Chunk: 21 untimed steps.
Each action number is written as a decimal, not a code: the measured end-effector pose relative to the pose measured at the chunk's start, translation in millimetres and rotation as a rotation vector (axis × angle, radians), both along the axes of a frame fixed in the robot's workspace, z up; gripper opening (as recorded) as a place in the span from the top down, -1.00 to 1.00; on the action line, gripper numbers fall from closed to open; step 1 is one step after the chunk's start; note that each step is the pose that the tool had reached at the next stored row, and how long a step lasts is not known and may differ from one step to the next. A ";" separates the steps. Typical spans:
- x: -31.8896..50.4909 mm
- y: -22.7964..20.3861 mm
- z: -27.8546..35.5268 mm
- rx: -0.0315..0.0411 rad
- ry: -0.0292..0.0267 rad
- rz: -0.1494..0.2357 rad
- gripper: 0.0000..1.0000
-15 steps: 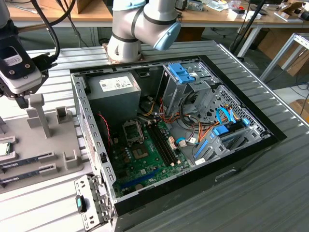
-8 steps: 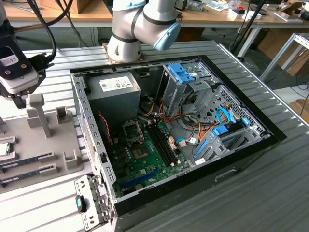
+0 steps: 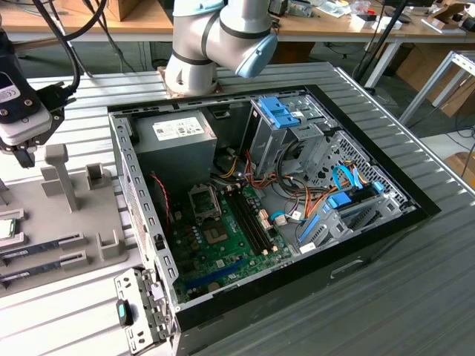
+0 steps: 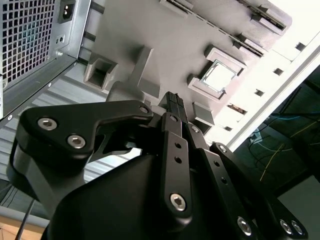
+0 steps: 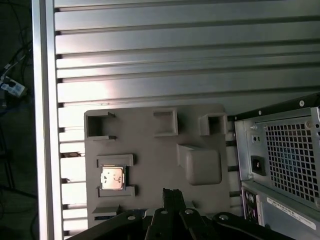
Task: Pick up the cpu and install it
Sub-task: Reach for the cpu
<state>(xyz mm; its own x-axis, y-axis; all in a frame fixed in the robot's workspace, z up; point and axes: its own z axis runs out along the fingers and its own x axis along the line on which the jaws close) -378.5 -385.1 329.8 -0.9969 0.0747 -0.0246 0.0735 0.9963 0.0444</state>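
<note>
The cpu (image 5: 112, 178) lies flat in a slot of the grey tray (image 5: 150, 150); in the exterior view the frame edge cuts it off. The arm (image 3: 215, 37) reaches over the tray with the gripper (image 5: 170, 193) pointing down, fingers together and empty. The cpu sits below it, off to one side, untouched.

Arm (image 3: 215, 37): rounded silver-grey joint housings, one closed by a pale blue cap (image 3: 256, 52). The wrist end carries a white-and-black housing (image 3: 16, 104) with black cables (image 3: 65, 44) running to it. Gripper (image 4: 173, 100): matte black linkage plates fastened with silver socket-head screws (image 4: 178, 201), ending in ribbed black fingertips (image 4: 171, 98).
</note>
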 end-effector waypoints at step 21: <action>-13.5 3.5 -3.2 -0.0001 0.0002 0.000 0.79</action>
